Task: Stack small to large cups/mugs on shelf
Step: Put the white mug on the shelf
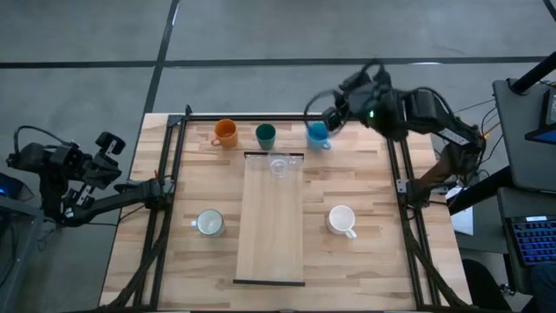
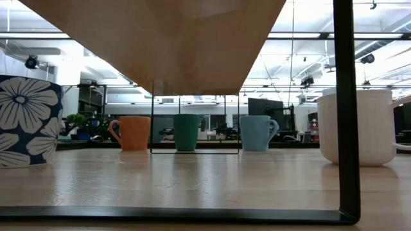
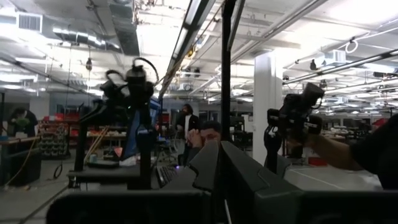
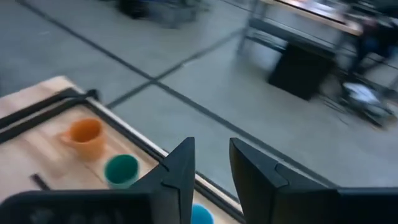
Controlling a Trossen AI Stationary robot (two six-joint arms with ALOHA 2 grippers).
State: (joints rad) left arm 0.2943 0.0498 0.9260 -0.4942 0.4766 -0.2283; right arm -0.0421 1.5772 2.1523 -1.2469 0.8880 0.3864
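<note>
The right arm reaches over the desk's (image 1: pixel 365 269) far edge, its claw (image 1: pixel 323 117) (fingers apart) above the light blue mug (image 1: pixel 317 133). The left claw (image 1: pixel 111 144), closed, waits off the desk's left side.

**No readable text in any view**

No words, labels, brand marks, numbers or signs can be read anywhere. The mug at the near left (image 2: pixel 26 122) carries a white flower pattern on dark blue, but no lettering. The other cups and the shelf (image 1: pixel 271 217) are plain. Anything in the room beyond is too small to read.
</note>
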